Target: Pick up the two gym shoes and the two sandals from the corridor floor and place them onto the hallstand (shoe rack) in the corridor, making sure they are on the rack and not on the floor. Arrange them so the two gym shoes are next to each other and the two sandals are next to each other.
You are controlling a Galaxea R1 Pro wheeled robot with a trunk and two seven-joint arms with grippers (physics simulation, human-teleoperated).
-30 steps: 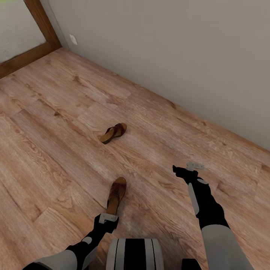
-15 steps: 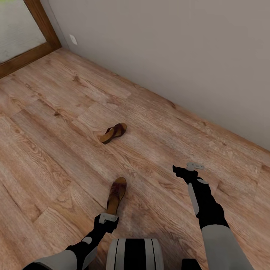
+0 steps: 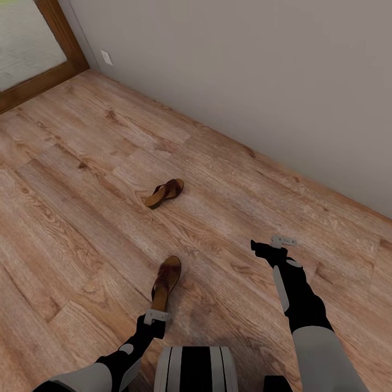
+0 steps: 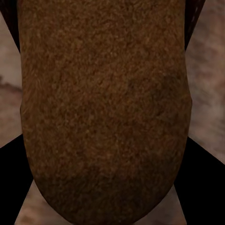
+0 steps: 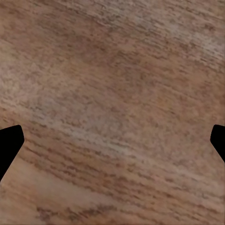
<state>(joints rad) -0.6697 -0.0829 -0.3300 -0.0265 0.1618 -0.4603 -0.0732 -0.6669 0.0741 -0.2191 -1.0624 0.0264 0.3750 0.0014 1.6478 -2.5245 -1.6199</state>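
Observation:
Two dark brown sandals with tan insoles lie on the wood-plank corridor floor (image 3: 76,218). The far sandal (image 3: 164,193) rests alone in the middle of the floor. The near sandal (image 3: 166,279) is just ahead of my base, and my left gripper (image 3: 156,314) is shut on its heel end. The left wrist view has that sandal (image 4: 103,112) close up, wedged between the dark fingers. My right gripper (image 3: 255,246) hangs open over bare floor (image 5: 112,70), its fingers (image 5: 7,145) spread wide. The gym shoes and the hallstand are out of view.
A plain grey wall (image 3: 245,65) runs along the back and right, with a white socket (image 3: 106,57) low down. A brown wooden door frame (image 3: 60,32) stands at the far left. Open floor lies around both sandals.
The near sandal has tilted and shifted slightly in the left gripper's hold, so its strap now faces up. The far sandal and the right arm have not moved.

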